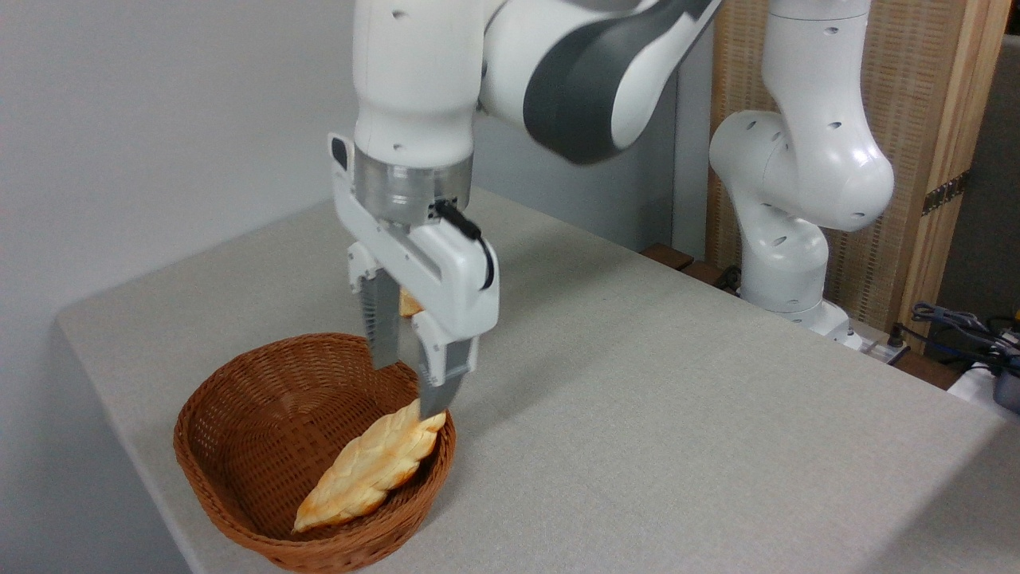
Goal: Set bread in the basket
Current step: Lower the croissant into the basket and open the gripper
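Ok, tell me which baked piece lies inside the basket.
The long braided bread, lying flat in the wicker basket. The other piece is only a sliver behind the gripper, outside the basket.

The scene was evenly and brightly lit, with soft, diffuse light that seemed to fall from above and somewhat from the left. The table [637, 414] carried only faint shadows: a soft grey patch lay right of the basket [239, 446] in the lower centre, and a paler band ran across the middle of the frame under the arm [574, 72]. The basket's inner left wall was darker than its right. Mild glossy highlights sat on the white arm shells at upper right, without harsh glare. Focus was fairly sharp throughout; the bread [370, 470] looked crisp, with no motion blur. Colours looked slightly washed, and fine grain showed on the grey wall [119, 119] at upper left.
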